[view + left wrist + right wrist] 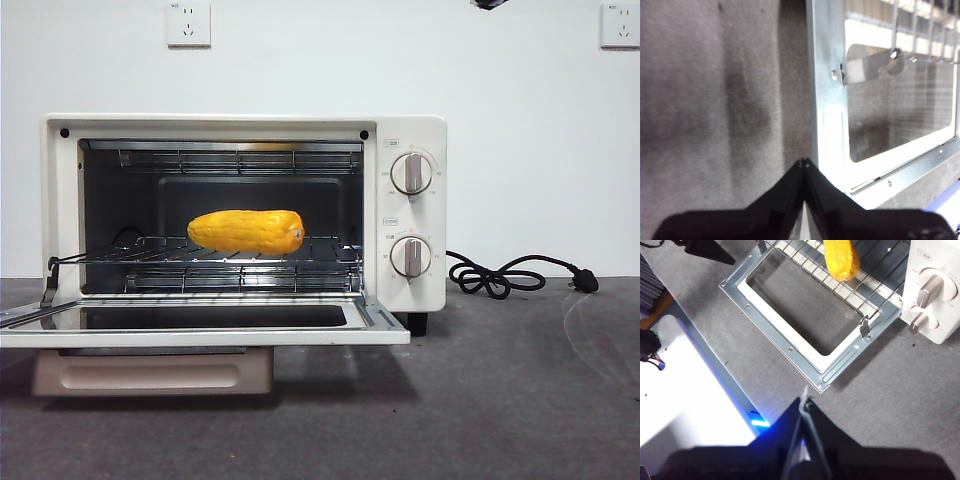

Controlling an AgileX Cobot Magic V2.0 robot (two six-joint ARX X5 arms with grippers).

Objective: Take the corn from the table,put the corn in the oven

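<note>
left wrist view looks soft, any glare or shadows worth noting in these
Left wrist view: blurred, with glare on the oven door frame and a dark shadow on the table. Right wrist view: sharper, with a blue glow by the fingers. Front view: evenly lit, a shadow under the door.

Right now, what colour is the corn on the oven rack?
Yellow-orange corn; clearest in the front view.

Lab-like test room, bare white wall (320, 60), wall sockets (188, 22), grey table (500, 400)

Corn (246, 231) on the rack (320, 252) — inside the oven (415, 215), door (200, 325) down.
</note>
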